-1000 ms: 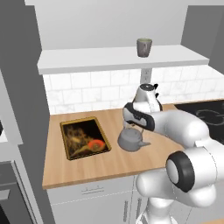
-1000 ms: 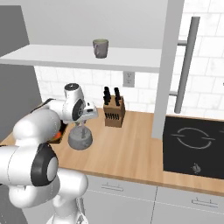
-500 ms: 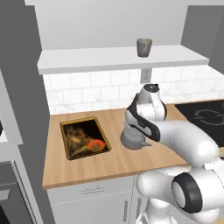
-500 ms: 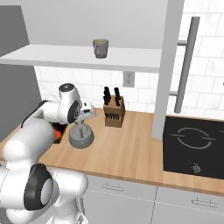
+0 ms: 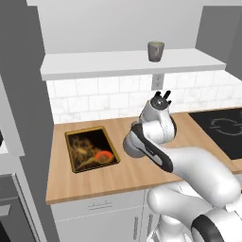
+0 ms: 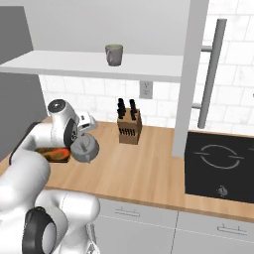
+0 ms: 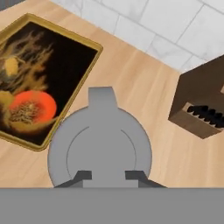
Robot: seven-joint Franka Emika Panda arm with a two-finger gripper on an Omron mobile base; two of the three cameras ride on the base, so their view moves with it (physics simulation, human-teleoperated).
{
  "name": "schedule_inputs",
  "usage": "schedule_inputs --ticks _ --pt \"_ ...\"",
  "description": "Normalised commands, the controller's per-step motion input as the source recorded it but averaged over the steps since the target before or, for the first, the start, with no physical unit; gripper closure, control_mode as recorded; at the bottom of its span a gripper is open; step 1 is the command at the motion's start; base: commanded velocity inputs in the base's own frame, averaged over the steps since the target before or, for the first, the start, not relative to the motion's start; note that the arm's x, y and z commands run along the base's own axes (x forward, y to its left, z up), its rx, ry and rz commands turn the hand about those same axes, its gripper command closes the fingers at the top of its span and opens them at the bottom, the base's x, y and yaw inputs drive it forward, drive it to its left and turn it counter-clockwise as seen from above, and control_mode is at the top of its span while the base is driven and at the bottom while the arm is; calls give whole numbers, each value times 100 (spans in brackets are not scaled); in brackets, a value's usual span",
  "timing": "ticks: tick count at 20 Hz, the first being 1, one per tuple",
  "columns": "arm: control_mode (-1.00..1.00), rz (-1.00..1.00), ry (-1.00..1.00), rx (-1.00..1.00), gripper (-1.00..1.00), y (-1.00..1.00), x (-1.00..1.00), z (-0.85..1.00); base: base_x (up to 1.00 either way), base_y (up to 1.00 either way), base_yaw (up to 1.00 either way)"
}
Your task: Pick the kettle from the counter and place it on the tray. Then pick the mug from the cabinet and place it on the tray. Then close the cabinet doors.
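My gripper [image 7: 108, 177] is shut on the grey kettle [image 7: 99, 151], which hangs right under the hand with its spout pointing away from the wall. In the right base view the kettle [image 6: 84, 148] sits low over the wooden counter [image 6: 144, 168], below my gripper [image 6: 83, 137]. It is just right of the gold-rimmed tray [image 7: 65, 31], not over it. The tray [image 5: 69, 151] lies flat on the counter [image 5: 123, 175] at the left. The grey-green mug [image 5: 155, 50] [image 6: 113, 54] stands upright on the open cabinet's shelf [image 5: 118, 64]. My arm hides part of the kettle in the left base view.
A brown knife block [image 6: 129, 130] [image 7: 201, 100] stands by the tiled wall, right of the kettle. The black stovetop [image 6: 218, 163] [image 5: 220, 130] lies further right. An open cabinet door with a long bar handle [image 6: 213, 74] juts out above the stovetop's left edge.
The fingers have shut on the kettle. The arm has swung left with it, carrying it a little up and toward the tray; the arm now covers part of it in the left base view.
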Motion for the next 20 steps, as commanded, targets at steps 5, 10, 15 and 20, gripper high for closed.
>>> schedule_inputs --ticks 5,10,15,20 --pt "-100 14 -6 -5 100 31 11 50 0 0 0" --pt "-100 14 -4 -3 100 32 15 31 0 0 0" --pt "-100 14 0 0 100 53 17 -1 0 0 0" --pt "-100 14 0 -1 100 58 22 -3 0 0 0"
